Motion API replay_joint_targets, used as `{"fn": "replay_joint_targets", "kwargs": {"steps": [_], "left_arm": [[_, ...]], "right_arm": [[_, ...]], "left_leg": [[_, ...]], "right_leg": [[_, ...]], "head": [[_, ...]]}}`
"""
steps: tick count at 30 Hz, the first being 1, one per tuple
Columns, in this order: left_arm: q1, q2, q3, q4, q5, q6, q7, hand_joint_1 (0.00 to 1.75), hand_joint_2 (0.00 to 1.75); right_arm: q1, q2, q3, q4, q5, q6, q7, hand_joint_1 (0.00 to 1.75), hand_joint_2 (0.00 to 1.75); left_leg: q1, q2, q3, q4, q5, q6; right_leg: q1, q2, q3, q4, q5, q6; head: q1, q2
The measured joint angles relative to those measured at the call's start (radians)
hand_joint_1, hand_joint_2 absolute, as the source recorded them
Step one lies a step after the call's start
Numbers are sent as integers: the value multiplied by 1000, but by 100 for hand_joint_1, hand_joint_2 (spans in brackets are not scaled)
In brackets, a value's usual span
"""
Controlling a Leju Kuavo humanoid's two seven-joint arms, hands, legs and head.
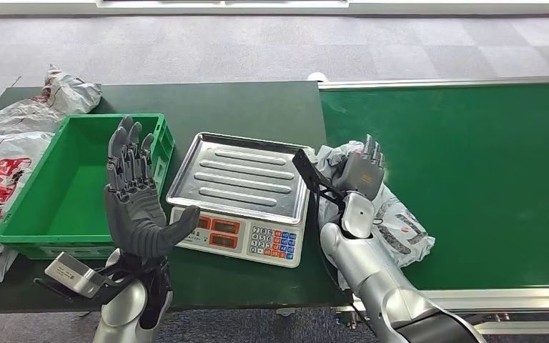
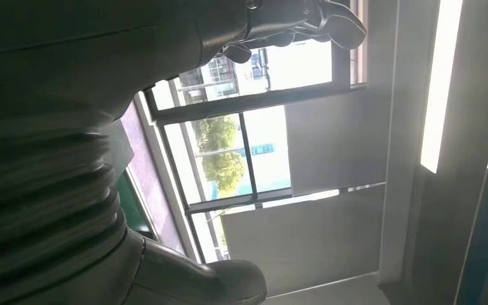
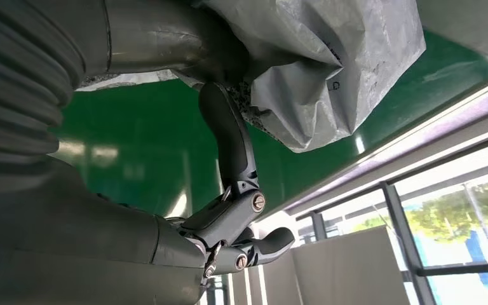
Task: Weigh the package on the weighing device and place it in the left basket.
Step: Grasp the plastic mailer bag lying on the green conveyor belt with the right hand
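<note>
A crumpled grey plastic package (image 1: 402, 223) lies on the green conveyor belt (image 1: 472, 179) just right of the scale. My right hand (image 1: 363, 174) is on its far part. In the right wrist view the package rests against the thumb, but the hand is open and holds nothing. The scale (image 1: 237, 193) has a bare silver tray and a keypad front, and stands mid-table. The green basket (image 1: 78, 123) to its left has nothing in it. My left hand (image 1: 137, 204) is raised in front of the basket, fingers spread upward, holding nothing.
More bagged parcels (image 1: 7, 171) lie left of the basket, and another (image 1: 64, 96) lies behind it. The dark green table (image 1: 243, 107) meets the belt's metal edge just right of the scale. Grey carpet lies beyond.
</note>
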Motion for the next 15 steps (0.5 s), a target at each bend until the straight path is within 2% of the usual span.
{"fn": "replay_joint_targets", "kwargs": {"steps": [2,6,10,15], "left_arm": [[1,0,0,-3,0,0,0,0,175],[1,0,0,-4,0,0,0,0,175],[2,0,0,-4,0,0,0,0,175],[1,0,0,-3,-1,0,0,0,175]], "right_arm": [[2,-3,12,1,6,4,-9,0,175],[6,-8,22,2,26,15,-9,0,0],[14,-9,21,2,96,40,6,0,0],[22,-9,8,2,109,84,-2,0,0]], "left_leg": [[0,0,0,0,0,0],[0,0,0,0,0,0],[0,0,0,0,0,0],[0,0,0,0,0,0]], "right_leg": [[0,-1,0,0,0,0],[0,-1,0,0,0,0],[0,-1,0,0,0,0],[0,-1,0,0,0,0]], "head": [[0,0],[0,0],[0,0],[0,0]]}}
